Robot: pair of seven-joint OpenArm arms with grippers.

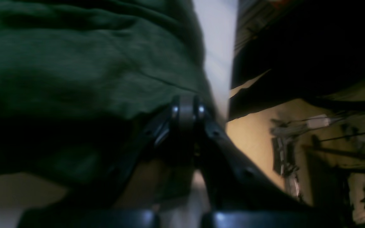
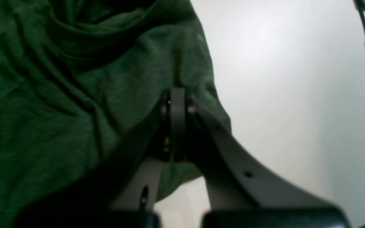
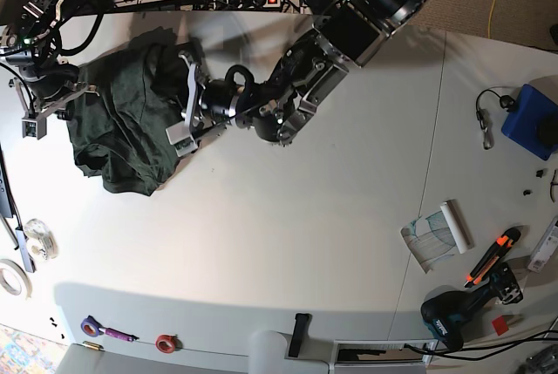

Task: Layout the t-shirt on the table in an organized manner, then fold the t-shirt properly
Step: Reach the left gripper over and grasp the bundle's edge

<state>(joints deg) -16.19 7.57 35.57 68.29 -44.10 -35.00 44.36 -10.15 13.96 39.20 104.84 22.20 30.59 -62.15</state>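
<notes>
From the base view I see the t-shirt [image 3: 122, 121], dark green in a faintly heathered knit, bunched in a crumpled heap near the far left end of the white counter [image 3: 305, 243]. Deep folds run across it, and no part lies flat.

White table [image 3: 288, 243]; blue box [image 3: 532, 121] right edge; drill [image 3: 455, 315], orange cutter [image 3: 490, 259] near paper roll [image 3: 433, 236].

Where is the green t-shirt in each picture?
Left wrist: the t-shirt fills the upper left of the picture.
Right wrist: it covers the left half.
Base: it lies bunched up at the upper left.
Shared landmark: the white table, which shows right beside the shirt in every view.
</notes>
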